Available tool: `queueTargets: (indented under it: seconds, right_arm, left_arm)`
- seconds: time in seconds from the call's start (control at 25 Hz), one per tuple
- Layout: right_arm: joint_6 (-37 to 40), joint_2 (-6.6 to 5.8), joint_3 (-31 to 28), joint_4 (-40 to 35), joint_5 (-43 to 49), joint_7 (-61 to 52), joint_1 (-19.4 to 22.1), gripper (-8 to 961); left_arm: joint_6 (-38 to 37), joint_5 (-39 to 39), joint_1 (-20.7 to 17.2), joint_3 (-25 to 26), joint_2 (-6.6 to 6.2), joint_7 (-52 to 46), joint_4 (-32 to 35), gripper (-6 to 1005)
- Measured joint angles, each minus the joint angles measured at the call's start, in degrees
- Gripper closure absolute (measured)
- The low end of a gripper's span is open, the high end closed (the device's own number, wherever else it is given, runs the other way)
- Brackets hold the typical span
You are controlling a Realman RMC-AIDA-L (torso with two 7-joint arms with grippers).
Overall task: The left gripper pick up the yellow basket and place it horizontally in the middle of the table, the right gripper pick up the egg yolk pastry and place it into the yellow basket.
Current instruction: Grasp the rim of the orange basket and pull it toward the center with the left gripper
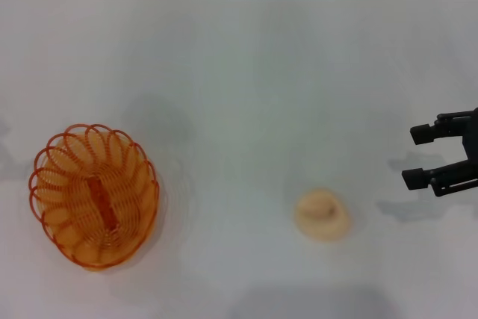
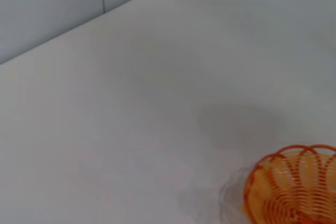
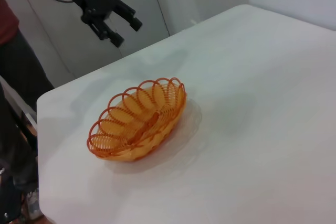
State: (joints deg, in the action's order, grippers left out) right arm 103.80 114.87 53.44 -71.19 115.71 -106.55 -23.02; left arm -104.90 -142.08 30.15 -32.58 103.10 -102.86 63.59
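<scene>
Head view: the oval orange-yellow wire basket with a looped scalloped rim [image 1: 94, 196] sits upright on the plain white matte desk [image 1: 246, 87], out toward nine o'clock from the middle of the picture, its long axis running roughly twelve to six. The small round pale cream-yellow domed pastry [image 1: 322, 215] lies on the bare desk at about five o'clock from the centre, well apart from the basket. The black two-fingered right gripper [image 1: 427, 156] reaches in from the three o'clock edge, above the desk; its jaws are spread with a clear gap between the two tips and nothing between them. It is near the pastry, toward two o'clock of it, not touching it. The left gripper does not show here.

Left wrist view: mostly bare white desk, with a grey wall along the far edge. Part of the basket [image 2: 292, 187] shows in the corner of the picture, resting on the desk. The left arm's own jaws are not visible in this picture.

Right wrist view: the basket [image 3: 139, 119] stands on the desk near its far corner, empty. Beyond it, the black two-fingered left gripper [image 3: 121, 29] hangs in the air past the desk edge, clear of the basket, its jaws spread and holding nothing. A person's dark clothing [image 3: 21, 82] shows at the side.
</scene>
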Motion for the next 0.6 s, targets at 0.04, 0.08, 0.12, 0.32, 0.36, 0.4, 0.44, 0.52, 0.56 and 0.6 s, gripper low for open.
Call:
queueTargets:
  seconds: [0.04, 0.08, 0.12, 0.32, 0.36, 0.4, 0.44, 0.52, 0.56, 0.6]
  right_arm:
    - [0.0, 0.04, 0.0, 0.0, -0.1, -0.1, 0.0, 96]
    - [0.1, 0.09, 0.0, 0.0, -0.1, -0.1, 0.0, 96]
    - [0.2, 0.14, 0.0, 0.0, -0.2, -0.2, 0.0, 96]
    - [0.4, 0.25, 0.0, 0.0, -0.4, -0.4, 0.0, 96]
    - [0.3, 0.25, 0.0, 0.0, -0.4, -0.4, 0.0, 96]
    - [0.3, 0.26, 0.0, 0.0, -0.4, -0.5, 0.0, 96]
    - [0.3, 0.26, 0.0, 0.0, -0.4, -0.5, -0.1, 96]
    - [0.2, 0.27, 0.0, 0.0, -0.4, -0.7, -0.2, 96]
    - [0.2, 0.27, 0.0, 0.0, -0.4, -0.7, -0.4, 96]
    - [0.2, 0.27, 0.0, 0.0, -0.4, -0.7, -0.4, 95]
  left_arm:
    - [0.5, -0.4, 0.4, 0.0, 0.01, 0.2, -0.4, 151]
    - [1.1, -0.8, 0.8, 0.0, 0.03, 0.4, -0.7, 153]
    - [1.8, -1.3, 1.1, 0.0, 0.08, 0.5, -0.9, 154]
    - [3.6, -3.2, 3.1, -2.1, 0.74, 1.4, -1.6, 161]
    - [3.8, -3.5, 3.4, -3.2, 0.89, 1.4, -1.7, 163]
    - [4.0, -3.8, 3.8, -4.8, 1.12, 1.4, -1.8, 164]
    - [4.2, -4.0, 4.1, -6.2, 1.29, 1.4, -1.9, 165]
    - [4.5, -4.3, 4.8, -8.2, 1.50, 1.3, -2.4, 168]
    - [4.6, -4.5, 5.2, -8.7, 1.54, 1.3, -2.7, 170]
    - [4.7, -4.8, 5.6, -9.1, 1.56, 1.3, -3.0, 171]
